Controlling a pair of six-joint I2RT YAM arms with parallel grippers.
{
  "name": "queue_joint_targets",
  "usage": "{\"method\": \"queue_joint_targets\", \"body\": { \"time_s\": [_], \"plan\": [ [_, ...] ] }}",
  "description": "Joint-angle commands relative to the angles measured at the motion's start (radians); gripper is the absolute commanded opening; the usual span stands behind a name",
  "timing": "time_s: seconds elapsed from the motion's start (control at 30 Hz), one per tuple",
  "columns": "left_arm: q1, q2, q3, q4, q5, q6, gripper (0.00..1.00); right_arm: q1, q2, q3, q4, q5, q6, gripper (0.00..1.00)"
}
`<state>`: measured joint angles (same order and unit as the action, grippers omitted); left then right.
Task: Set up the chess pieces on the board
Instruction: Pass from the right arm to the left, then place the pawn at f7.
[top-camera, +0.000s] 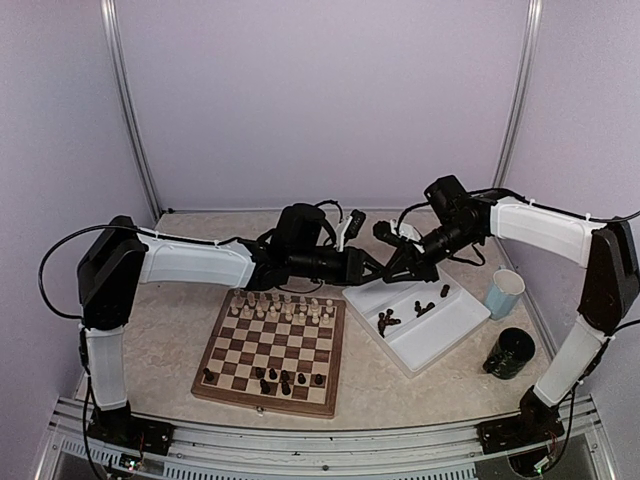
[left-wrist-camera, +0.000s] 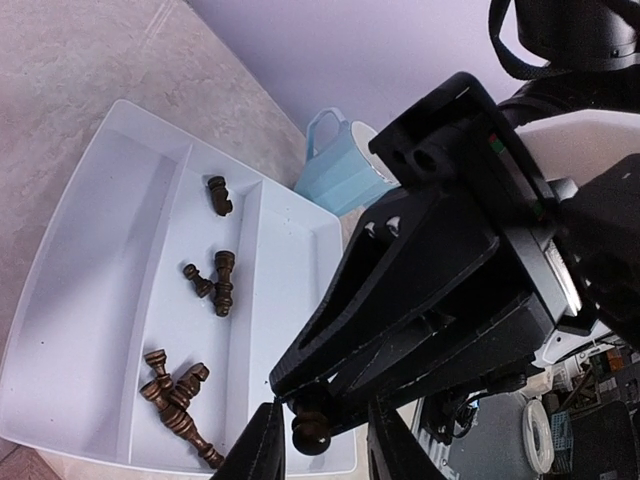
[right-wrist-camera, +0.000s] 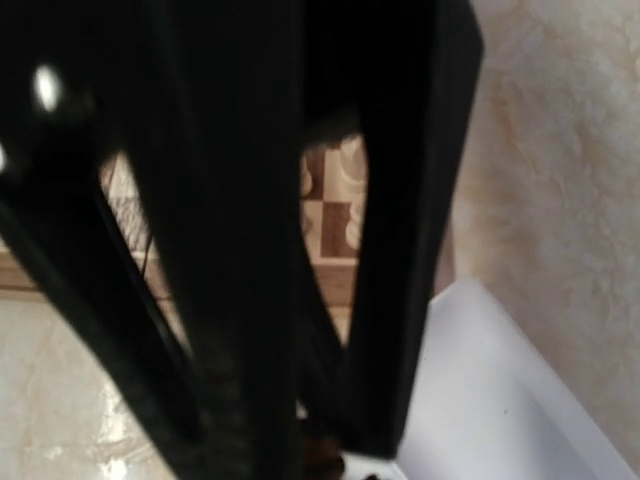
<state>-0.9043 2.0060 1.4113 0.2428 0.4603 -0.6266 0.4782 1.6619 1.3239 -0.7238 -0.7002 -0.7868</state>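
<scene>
Board (top-camera: 270, 345): is lying flat on the worktop (top-camera: 380, 385) in front of the left arm's base, with its checkered face up.
Tray (top-camera: 450, 325): a white tray is sitting just to the right of the board, turned at an angle to it and divided into three long lanes.
Left arm (top-camera: 195, 265): is reaching across past the far edge of the board towards the tray's far left corner.
Right arm (top-camera: 540, 228): is reaching in from the right, and the two arms are meeting tip to tip above that corner.
Left jaws: are standing partly open, one finger on each side of a dark piece (left-wrist-camera: 310, 432), with a gap showing on at least one side.
Right jaws: are pinching that same dark piece at their tip, nearly closed on it.
Dark pot (top-camera: 512, 352): is standing on the worktop to the right of the tray.
Blue cup (top-camera: 505, 292): is standing just beyond the pot, beside the tray's right end.
Cream pieces (top-camera: 285, 308): are standing upright in two rows along the far edge of the board.
Dark pieces on the board (top-camera: 275, 378): a handful are standing in the near two rows, leaving several squares unfilled.
Dark pieces in the tray (left-wrist-camera: 175, 395): are lying on their sides in the middle lane, some piled together and others scattered singly.
</scene>
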Motion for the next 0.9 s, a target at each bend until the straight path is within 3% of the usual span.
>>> {"method": "queue_joint_targets", "body": {
  "time_s": [0.0,0.3,0.43,0.57,0.73,0.87],
  "plan": [
    [-0.002,0.029,0.033,0.03,0.036,-0.003,0.28,0.011,-0.014,0.041,0.007,-0.031,0.016,0.09],
    [0.0,0.032,0.03,0.038,0.048,-0.003,0.12,0.014,-0.008,0.049,0.004,-0.039,0.019,0.11],
    [0.012,0.007,0.016,0.006,0.017,0.036,0.06,0.007,-0.018,0.039,-0.007,-0.042,0.005,0.28],
    [0.018,-0.114,-0.009,-0.175,-0.091,0.155,0.05,-0.051,-0.017,0.017,-0.009,-0.111,-0.014,0.41],
    [0.003,-0.283,-0.051,-0.505,-0.282,0.287,0.05,-0.096,0.014,-0.023,0.056,-0.116,0.018,0.43],
    [-0.021,-0.425,-0.135,-0.735,-0.455,0.298,0.05,-0.099,0.047,-0.047,0.132,-0.021,0.062,0.44]
  ]
}}
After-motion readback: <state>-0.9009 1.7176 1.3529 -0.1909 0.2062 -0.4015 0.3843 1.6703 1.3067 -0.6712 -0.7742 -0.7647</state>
